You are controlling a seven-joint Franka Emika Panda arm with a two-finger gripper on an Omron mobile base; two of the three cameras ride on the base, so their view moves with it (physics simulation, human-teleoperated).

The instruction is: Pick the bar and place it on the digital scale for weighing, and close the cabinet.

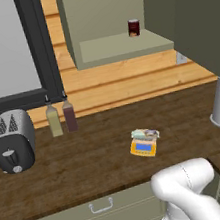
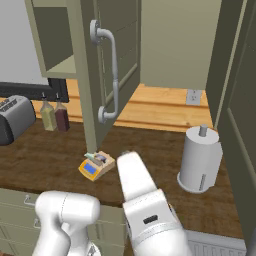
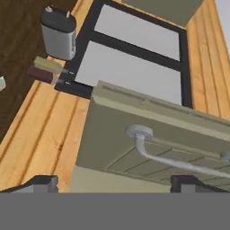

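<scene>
The pale whitish-green bar (image 1: 145,134) (image 2: 98,158) lies on top of the small yellow-orange digital scale (image 1: 143,148) (image 2: 91,170) on the dark wooden counter. The sage-green cabinet (image 1: 121,44) stands open, its panelled door (image 2: 107,70) swung out over the counter with its silver bar handle (image 2: 111,75) facing the robot. In the hand view the door (image 3: 134,130) and handle (image 3: 173,159) are close ahead. My gripper (image 3: 114,184) is open with nothing between its fingertips (image 3: 42,183).
A dark red can (image 1: 133,27) stands on the cabinet shelf. A toaster (image 1: 12,141) and two bottles (image 1: 54,120) sit at the counter's left under a window. A paper towel holder (image 2: 199,159) stands at the right. Drawers (image 1: 100,206) run below the counter edge.
</scene>
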